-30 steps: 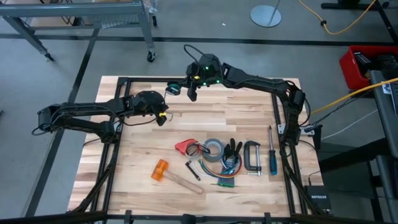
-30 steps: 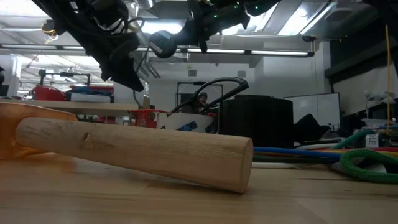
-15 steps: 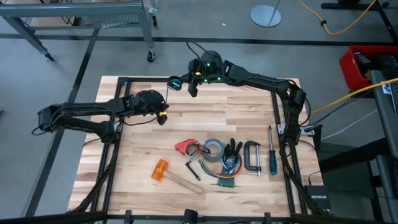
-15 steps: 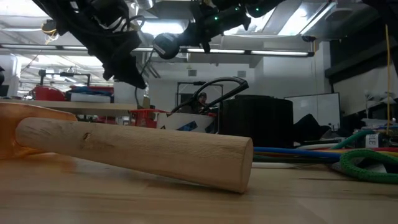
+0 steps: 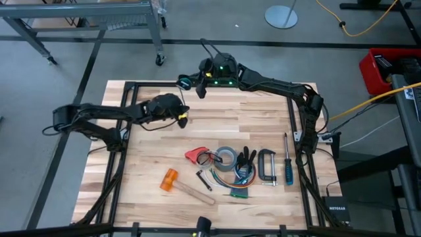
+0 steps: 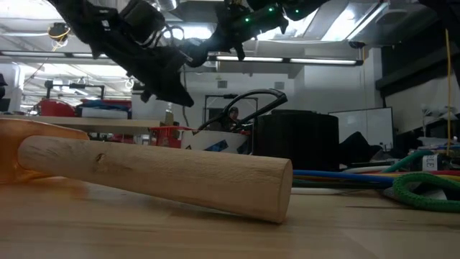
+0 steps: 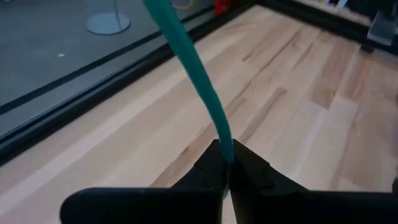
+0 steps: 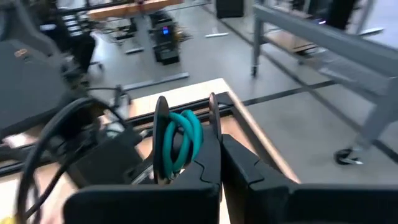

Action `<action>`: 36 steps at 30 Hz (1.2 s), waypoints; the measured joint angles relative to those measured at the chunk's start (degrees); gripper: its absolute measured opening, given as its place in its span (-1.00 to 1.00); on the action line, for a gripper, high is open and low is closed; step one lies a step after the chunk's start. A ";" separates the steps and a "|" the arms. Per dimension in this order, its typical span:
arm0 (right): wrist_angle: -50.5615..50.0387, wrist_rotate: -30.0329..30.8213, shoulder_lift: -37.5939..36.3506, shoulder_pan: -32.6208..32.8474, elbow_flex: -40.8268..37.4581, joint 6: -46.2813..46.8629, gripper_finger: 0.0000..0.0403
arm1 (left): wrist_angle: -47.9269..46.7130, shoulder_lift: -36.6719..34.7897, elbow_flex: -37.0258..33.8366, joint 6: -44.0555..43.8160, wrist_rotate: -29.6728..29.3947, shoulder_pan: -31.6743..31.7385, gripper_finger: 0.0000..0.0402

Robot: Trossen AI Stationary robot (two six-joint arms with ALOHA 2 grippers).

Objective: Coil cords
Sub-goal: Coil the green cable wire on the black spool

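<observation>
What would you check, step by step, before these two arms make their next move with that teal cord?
1. Left gripper has the teal cord: ok, fingers shut on it in the left wrist view.
2. Right gripper holds the coiled part: ok, loops sit pinched at its fingertips.
3. Both grippers lifted off the table: ok, in the low view both hang well above the wood.
4. Cord free of the tool pile, such as the tape roll and clamp: ok, those lie nearer the front.
5. Cord between the grippers free of knots: cannot tell, that stretch is too thin to trace from above.
</observation>
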 joint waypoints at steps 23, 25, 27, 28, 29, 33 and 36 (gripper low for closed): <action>0.61 1.31 -0.07 -0.15 0.09 -1.82 -1.00 | 1.49 4.72 -0.09 -0.91 0.35 -0.07 -0.54; 1.01 1.29 -0.07 -0.19 0.09 -1.84 -1.00 | 0.68 4.71 -0.07 -0.99 0.28 -0.04 -0.62; 1.11 1.33 -0.07 -0.21 0.09 -1.84 -1.00 | 0.39 4.71 -0.07 -1.05 0.22 -0.06 -0.75; 1.11 1.32 -0.07 -0.22 0.09 -1.84 -1.00 | 0.48 4.71 -0.07 -1.05 0.18 -0.07 -0.83; 1.04 1.33 -0.07 -0.22 0.09 -1.84 -1.00 | 0.54 4.71 -0.07 -1.07 0.03 -0.07 -0.91; 1.06 1.34 -0.07 -0.13 0.09 -1.84 -1.00 | 0.88 4.71 -0.07 -1.63 -2.02 -0.09 -0.96; 1.20 2.33 -0.07 -0.07 0.07 -1.73 -1.00 | 2.59 4.71 -0.07 -1.89 -2.44 -0.09 -0.98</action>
